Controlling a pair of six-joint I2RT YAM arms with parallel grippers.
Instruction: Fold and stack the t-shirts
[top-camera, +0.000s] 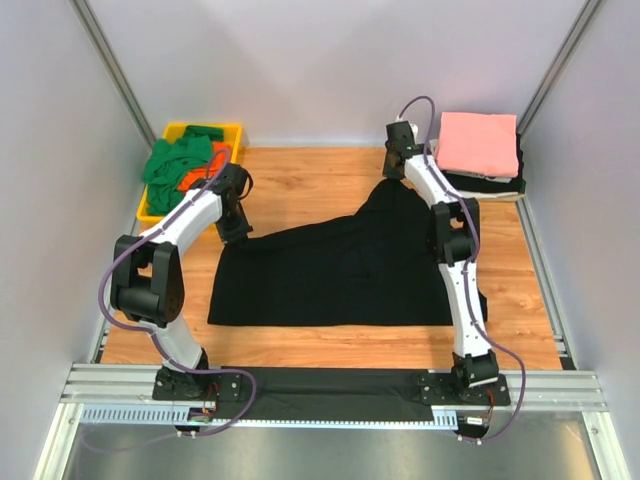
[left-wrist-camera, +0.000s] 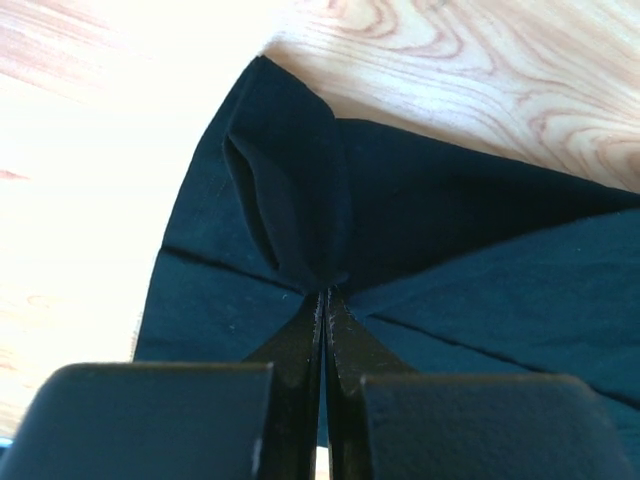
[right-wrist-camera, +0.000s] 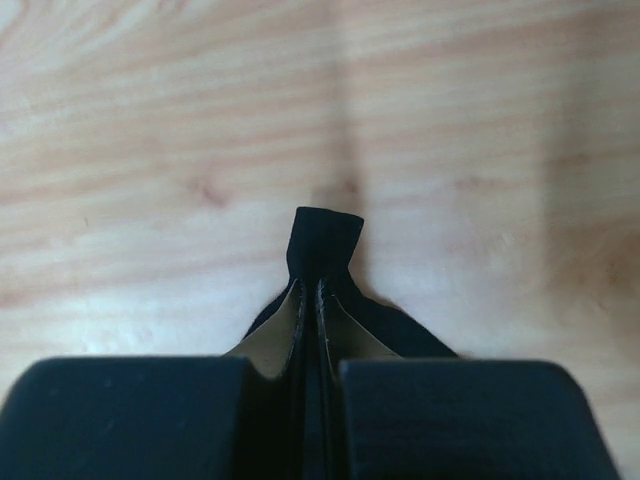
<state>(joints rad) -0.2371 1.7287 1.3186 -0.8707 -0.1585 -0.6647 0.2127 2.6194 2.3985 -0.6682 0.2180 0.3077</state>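
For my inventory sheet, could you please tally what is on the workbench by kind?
Spread black shirt: 1
Grippers: 2, left gripper and right gripper, both shut on it
Trays: 1, the yellow tray
Heaps: 1, a green and orange heap in that tray, too tangled to count shirts
Stacks: 1, a folded stack with pink on top
Total: 6

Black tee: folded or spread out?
Spread out: the black tee lies as one wide sheet on the table, far corners pinched by the shut left claw and right claw.
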